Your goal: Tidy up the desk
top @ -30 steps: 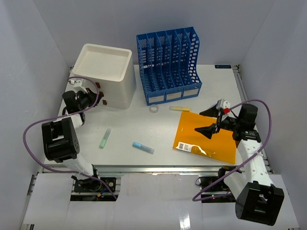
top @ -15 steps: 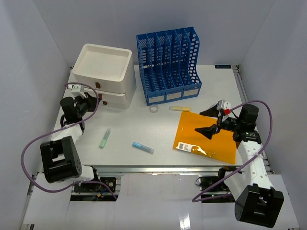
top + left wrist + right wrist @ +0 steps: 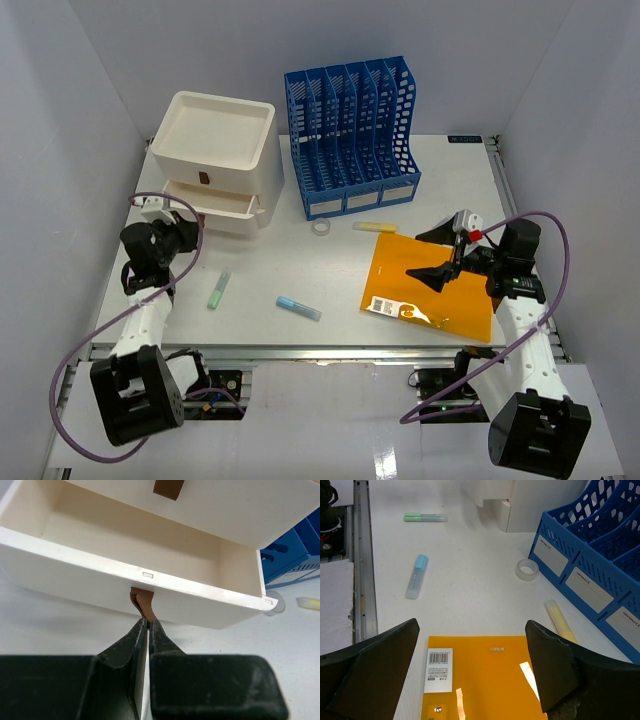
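Desk [image 3: 330, 275]: a large white top with metal rails that fills the scene and carries everything below.
Drawer unit [image 3: 240, 180]: white, at the far left corner of the desk.
Lower drawer [image 3: 150, 587]: stands partly out of the unit, and the part of its inside that shows is bare.
Left fingers [image 3: 127, 650]: pressed together on the brown pull tab [image 3: 142, 605] at the front of the lower drawer.
Right fingers [image 3: 375, 670]: spread wide, holding nothing, hovering over the orange folder [image 3: 440, 295].
Orange folder: lies flat on the right side of the desk, with a barcode label at its near left corner.
File rack [image 3: 350, 130]: blue, at the far middle, just right of the drawer unit.
Tape roll [image 3: 321, 228]: lies in front of the rack, with a yellow marker [image 3: 374, 227] near it.
Blue marker [image 3: 298, 308]: near the front edge, in the middle.
Green marker [image 3: 219, 288]: lies left of the blue marker, in front of the drawer.
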You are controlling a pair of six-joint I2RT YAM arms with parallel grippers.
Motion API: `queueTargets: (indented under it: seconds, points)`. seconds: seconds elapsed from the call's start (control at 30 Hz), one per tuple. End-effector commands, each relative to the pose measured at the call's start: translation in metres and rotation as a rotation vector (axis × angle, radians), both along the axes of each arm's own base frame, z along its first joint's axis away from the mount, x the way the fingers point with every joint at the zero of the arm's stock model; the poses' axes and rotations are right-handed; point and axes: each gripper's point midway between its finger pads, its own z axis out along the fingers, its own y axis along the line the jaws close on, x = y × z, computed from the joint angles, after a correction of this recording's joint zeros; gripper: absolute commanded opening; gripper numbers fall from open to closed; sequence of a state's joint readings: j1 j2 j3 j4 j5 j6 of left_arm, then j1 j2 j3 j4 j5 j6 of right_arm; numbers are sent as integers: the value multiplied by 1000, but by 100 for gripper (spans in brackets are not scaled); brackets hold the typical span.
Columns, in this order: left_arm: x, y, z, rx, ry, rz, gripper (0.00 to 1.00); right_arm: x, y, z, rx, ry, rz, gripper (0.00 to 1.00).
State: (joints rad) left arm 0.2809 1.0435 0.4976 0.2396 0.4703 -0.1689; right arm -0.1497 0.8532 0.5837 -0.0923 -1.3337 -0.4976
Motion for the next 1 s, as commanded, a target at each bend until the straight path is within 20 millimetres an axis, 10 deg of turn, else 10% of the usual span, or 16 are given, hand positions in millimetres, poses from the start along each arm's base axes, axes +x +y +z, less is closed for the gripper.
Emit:
queueTargets:
  seconds: [0.0, 0.1, 0.27, 0.4, 0.97]
  points:
    - [-18, 5, -6, 30, 27, 39, 0, -5, 2, 8, 8, -44, 20, 94]
    - [-19, 3, -1, 14, 25, 36, 10, -6, 2, 6, 11, -45, 27, 95]
    - [-21, -3, 14, -50, 6, 37, 73, -10, 11, -5, -14, 2, 47, 96]
    - [-28, -8, 34, -75, -24, 33, 94, -14, 35, -27, -171, 16, 96, 96]
    - [-73, -33, 42, -345, 244, 88, 98, -43, 187, -98, -591, 26, 260, 91]
